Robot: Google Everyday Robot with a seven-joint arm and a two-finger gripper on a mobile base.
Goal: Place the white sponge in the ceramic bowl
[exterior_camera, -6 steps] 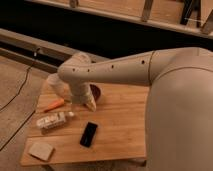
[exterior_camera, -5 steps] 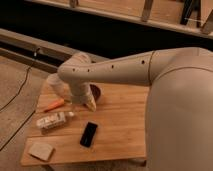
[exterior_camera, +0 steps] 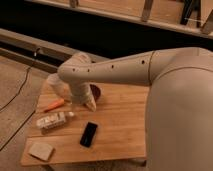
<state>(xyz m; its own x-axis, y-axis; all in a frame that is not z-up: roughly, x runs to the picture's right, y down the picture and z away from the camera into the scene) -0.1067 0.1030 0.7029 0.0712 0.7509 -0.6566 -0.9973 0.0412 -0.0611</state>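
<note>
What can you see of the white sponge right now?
The white sponge is a small flat off-white block, roughly square with rounded corners. It lies flat on the wooden table at the near left corner in the camera view, close to the edge, apart from the bottle and phone. Nothing touches it but the tabletop; the claw hangs farther back, by the ceramic bowl.
</note>
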